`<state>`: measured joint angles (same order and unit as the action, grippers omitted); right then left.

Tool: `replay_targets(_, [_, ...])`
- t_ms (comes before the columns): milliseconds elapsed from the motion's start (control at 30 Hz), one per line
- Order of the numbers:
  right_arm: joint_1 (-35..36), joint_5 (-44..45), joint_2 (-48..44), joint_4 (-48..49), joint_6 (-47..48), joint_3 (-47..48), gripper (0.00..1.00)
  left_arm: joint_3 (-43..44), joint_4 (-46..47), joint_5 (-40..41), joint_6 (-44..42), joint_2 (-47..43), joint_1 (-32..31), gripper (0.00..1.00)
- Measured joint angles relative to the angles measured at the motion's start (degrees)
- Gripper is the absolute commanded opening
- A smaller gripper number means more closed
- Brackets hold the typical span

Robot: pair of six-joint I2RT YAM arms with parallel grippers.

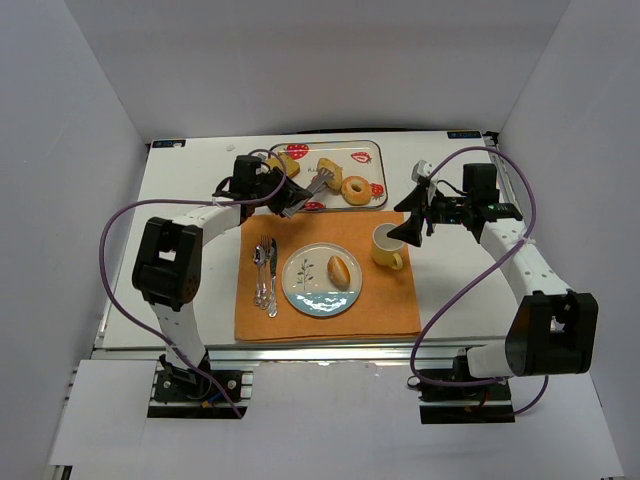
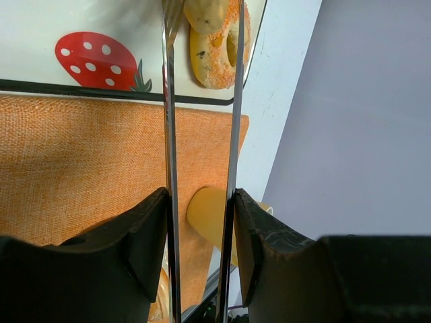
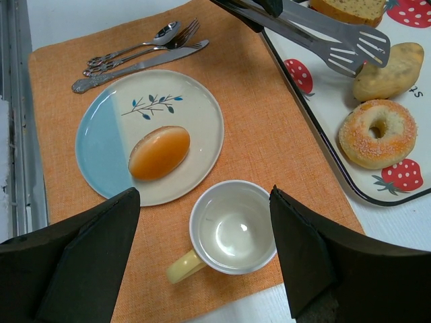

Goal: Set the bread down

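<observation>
One oval golden bread roll (image 1: 340,271) lies on the blue and white plate (image 1: 305,292); it also shows in the right wrist view (image 3: 159,153). A second roll (image 1: 329,168) lies on the strawberry tray (image 1: 378,150), next to the bagel (image 1: 355,190). My left gripper (image 1: 285,196) is shut on metal tongs (image 1: 318,184), whose tips are right by this roll (image 3: 389,70). In the left wrist view the tong arms (image 2: 170,121) run between my fingers (image 2: 151,235) toward the roll (image 2: 209,13). I cannot tell whether the tongs touch it. My right gripper (image 1: 412,230) is open and empty above the cup (image 3: 232,225).
An orange placemat (image 1: 390,300) holds the plate, the yellow cup (image 1: 388,245) and a spoon, fork and knife (image 1: 265,275). A toast slice (image 1: 290,162) lies at the tray's left. White walls surround the table.
</observation>
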<state>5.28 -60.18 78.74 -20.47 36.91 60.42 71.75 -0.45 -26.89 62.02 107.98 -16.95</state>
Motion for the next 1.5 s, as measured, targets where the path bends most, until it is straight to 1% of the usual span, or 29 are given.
replay_targets(400, [0.0, 0.0, 0.0, 0.04, -0.04, 0.0, 0.82, 1.81, -5.38, -0.59, -1.51, 0.37, 0.04, 0.52])
replay_targets(600, [0.0, 0.0, 0.0, 0.26, -0.04, -0.02, 0.82, 3.06, -5.51, -0.79, -1.55, 1.53, 0.13, 0.52])
replay_targets(800, [0.0, 0.02, 0.0, 0.92, -0.07, -0.33, 0.82, 4.63, -5.27, -1.27, -1.53, 4.96, 0.26, 0.52])
replay_targets(833, [0.0, 0.02, 0.0, 0.96, -0.07, -0.33, 0.82, 4.66, -5.31, -1.42, -1.53, 5.22, 0.28, 0.5])
replay_targets(867, [0.0, 0.02, 0.0, 0.96, -0.04, -0.33, 0.82, 4.66, -5.38, -1.53, -1.42, 5.38, 0.28, 0.45])
replay_targets(967, [0.0, 0.02, 0.0, 0.96, -0.04, -0.35, 0.82, 4.81, -4.48, -2.32, -0.87, 5.4, 0.28, 0.34])
replay_targets(1000, [0.0, 0.0, 0.0, 0.96, -0.07, -0.35, 0.82, 4.85, -3.96, -2.47, -0.61, 5.4, 0.28, 0.27])
replay_targets(1067, [0.0, 0.02, 0.0, 0.96, -0.04, -0.35, 0.82, 4.85, -3.26, -2.8, -0.26, 5.4, 0.28, 0.21])
replay_targets(1100, [0.0, 0.02, 0.0, 0.96, -0.04, -0.35, 0.82, 4.83, -2.95, -2.91, -0.04, 5.4, 0.28, 0.14])
replay_targets(1167, [0.0, 0.02, 0.0, 0.94, -0.04, -0.35, 0.82, 4.72, -2.08, -3.04, 0.24, 5.4, 0.31, 0.06])
replay_targets(1200, [0.0, 0.02, 0.0, 0.94, -0.02, -0.35, 0.82, 4.63, -1.75, -3.04, 0.37, 5.38, 0.33, 0.0])
replay_targets(1367, [0.0, 0.02, -0.07, 0.87, 0.48, -0.35, 0.82, 0.46, 0.46, -3.21, 0.46, 1.92, 0.83, 0.0])
replay_targets(1500, [0.0, 0.02, -0.33, 0.85, 0.94, -0.35, 0.82, -2.51, -1.95, -3.21, -1.88, -5.25, 1.38, 0.0])
